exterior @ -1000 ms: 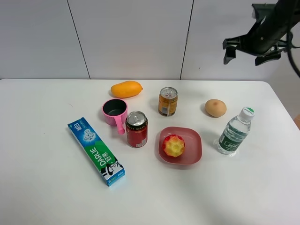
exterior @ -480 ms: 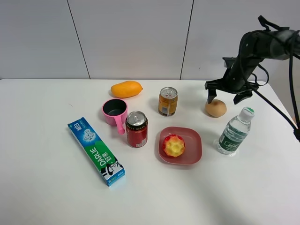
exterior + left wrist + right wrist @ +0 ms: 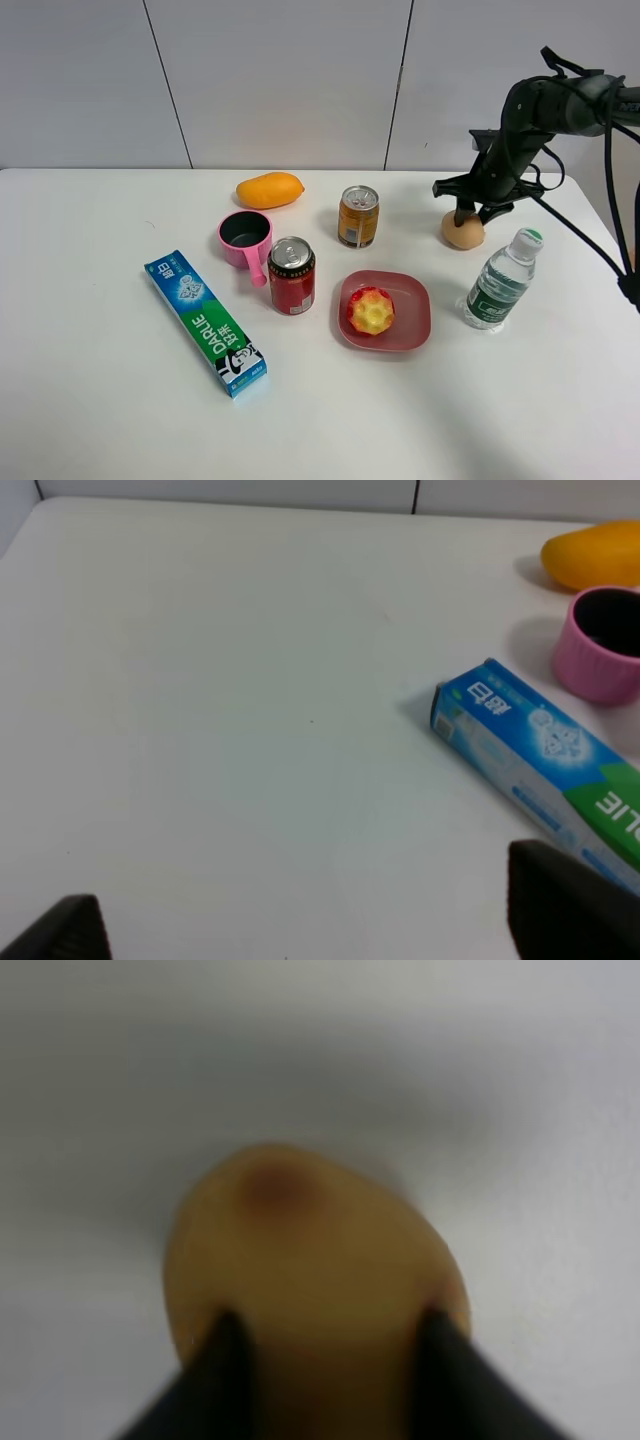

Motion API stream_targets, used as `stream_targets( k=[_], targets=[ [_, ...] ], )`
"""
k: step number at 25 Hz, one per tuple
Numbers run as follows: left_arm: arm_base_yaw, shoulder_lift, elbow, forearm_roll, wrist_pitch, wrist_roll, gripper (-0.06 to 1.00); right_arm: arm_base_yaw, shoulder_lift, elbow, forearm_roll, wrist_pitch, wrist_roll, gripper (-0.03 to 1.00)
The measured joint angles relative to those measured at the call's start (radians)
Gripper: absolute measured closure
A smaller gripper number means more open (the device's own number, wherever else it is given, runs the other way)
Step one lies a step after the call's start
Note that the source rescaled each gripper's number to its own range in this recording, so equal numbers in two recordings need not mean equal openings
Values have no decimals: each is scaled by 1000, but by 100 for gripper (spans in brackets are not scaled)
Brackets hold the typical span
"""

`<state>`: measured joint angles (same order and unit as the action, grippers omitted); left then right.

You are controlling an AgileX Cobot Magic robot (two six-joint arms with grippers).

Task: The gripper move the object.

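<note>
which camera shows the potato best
Exterior high: the potato is sharp, though the right gripper hides its top. The right wrist view shows it large but blurred; the left wrist view does not show it.

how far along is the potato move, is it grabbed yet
Approach looks done: the right gripper sits over the potato, with its fingers on either side of it. In hand: the grasp, though the blurred wrist view doesn't show whether they are clamped. Left: lifting and moving it, since the potato rests on the table beside the water bottle.
</note>
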<state>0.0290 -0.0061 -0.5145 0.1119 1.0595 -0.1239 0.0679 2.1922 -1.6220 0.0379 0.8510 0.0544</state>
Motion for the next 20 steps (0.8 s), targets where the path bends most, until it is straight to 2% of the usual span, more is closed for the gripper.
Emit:
stream_targets(
  k=[2, 4, 8, 13, 17, 20],
  targets=[
    [0, 0, 0, 0, 0, 0, -6, 0, 0, 0, 13, 0, -28, 88],
    [0, 0, 0, 0, 0, 0, -6, 0, -1, -1, 31, 12, -54, 93],
    [0, 0, 0, 0, 0, 0, -6, 0, -39, -1, 39, 59, -61, 95],
    [0, 0, 0, 0, 0, 0, -6, 25, -251, -1, 37, 104, -64, 96],
    [0, 0, 0, 0, 0, 0, -6, 133, -441, -7, 39, 70, -70, 97],
    [0, 0, 0, 0, 0, 0, -6, 219, -488, -77, 86, 67, -80, 97]
  ],
)
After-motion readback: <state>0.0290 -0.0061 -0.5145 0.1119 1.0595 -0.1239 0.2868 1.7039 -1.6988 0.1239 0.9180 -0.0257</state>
